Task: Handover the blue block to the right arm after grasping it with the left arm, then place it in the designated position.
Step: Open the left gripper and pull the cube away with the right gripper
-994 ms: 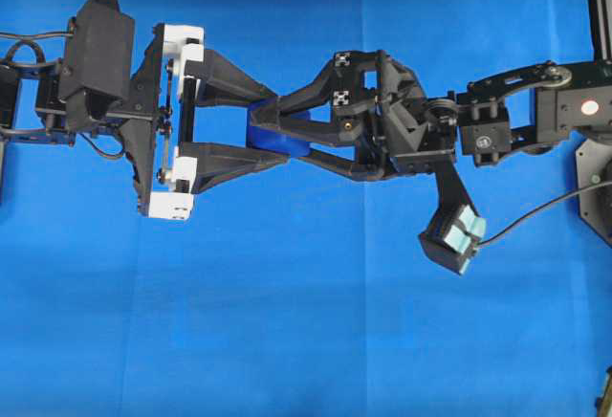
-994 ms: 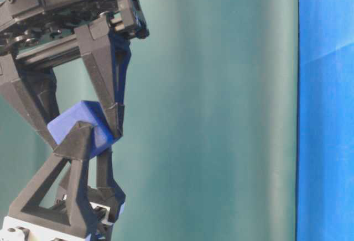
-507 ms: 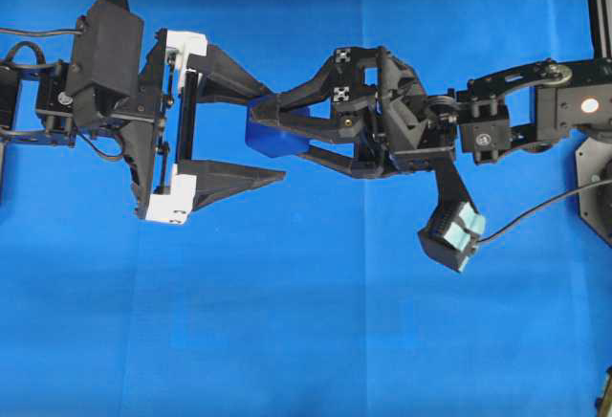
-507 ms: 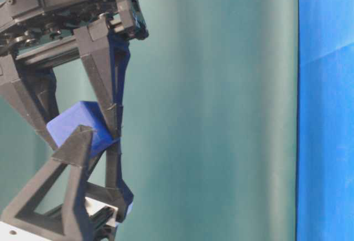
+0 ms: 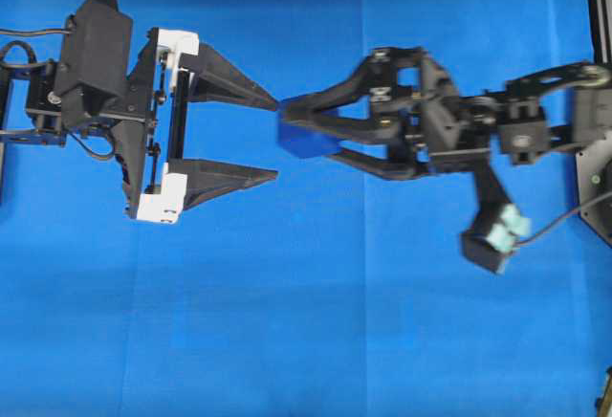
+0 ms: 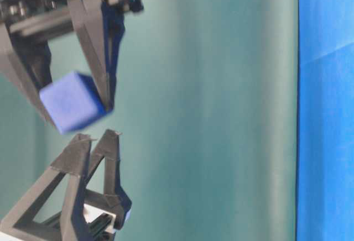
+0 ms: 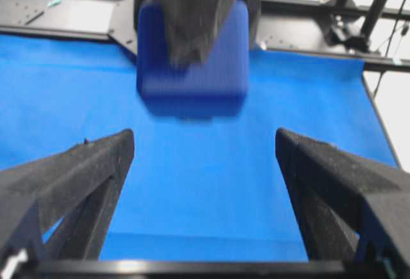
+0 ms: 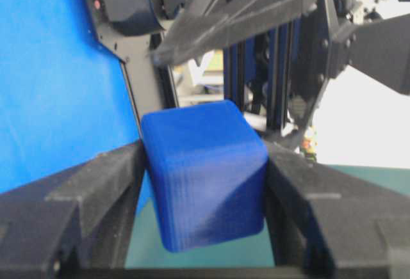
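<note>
The blue block (image 5: 304,137) hangs above the blue cloth, pinched between the two black fingers of my right gripper (image 5: 306,130), which is shut on it. In the right wrist view the block (image 8: 205,170) fills the gap between the fingers (image 8: 109,183). My left gripper (image 5: 275,141), with its white brackets, stands open just left of the block and does not touch it. The left wrist view has the block (image 7: 192,74) ahead of the spread fingertips (image 7: 118,144). At table level the block (image 6: 72,101) is a little above the left gripper (image 6: 97,136).
The blue cloth (image 5: 306,321) covers the table under both arms. A black frame edge (image 5: 598,15) runs down the far right. The right arm's wrist camera (image 5: 497,235) hangs below its forearm. A green backdrop (image 6: 210,108) stands behind the grippers.
The left gripper opened and let go of the block. The right gripper, still shut on the block, has pulled it away to the right, and the block has come clear of the left fingertips.
</note>
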Action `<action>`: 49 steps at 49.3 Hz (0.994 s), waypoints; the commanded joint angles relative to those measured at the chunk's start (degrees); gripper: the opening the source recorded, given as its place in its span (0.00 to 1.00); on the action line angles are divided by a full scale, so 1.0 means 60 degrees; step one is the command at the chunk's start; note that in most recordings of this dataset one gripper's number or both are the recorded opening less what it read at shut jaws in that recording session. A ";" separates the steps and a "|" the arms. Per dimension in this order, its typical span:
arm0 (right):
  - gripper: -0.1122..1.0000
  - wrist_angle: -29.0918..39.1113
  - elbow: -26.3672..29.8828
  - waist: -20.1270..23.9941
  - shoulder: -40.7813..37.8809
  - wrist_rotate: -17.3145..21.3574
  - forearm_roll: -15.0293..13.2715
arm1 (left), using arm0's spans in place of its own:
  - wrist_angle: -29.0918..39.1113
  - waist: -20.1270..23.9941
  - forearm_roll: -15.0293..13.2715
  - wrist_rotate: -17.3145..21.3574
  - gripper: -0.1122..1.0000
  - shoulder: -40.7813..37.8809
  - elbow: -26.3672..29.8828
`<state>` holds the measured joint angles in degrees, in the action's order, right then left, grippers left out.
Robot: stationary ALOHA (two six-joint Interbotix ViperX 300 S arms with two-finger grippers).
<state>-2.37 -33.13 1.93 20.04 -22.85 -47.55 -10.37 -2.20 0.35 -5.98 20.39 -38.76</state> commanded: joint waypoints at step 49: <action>0.53 0.1685 -0.1011 0.0806 0.2197 0.0044 0.0249 | -0.0059 -0.0015 0.0015 0.0059 0.94 0.0410 0.0015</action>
<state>7.91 -39.99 6.68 33.05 -22.76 -46.41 -10.37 -2.20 0.35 -5.80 21.88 -39.29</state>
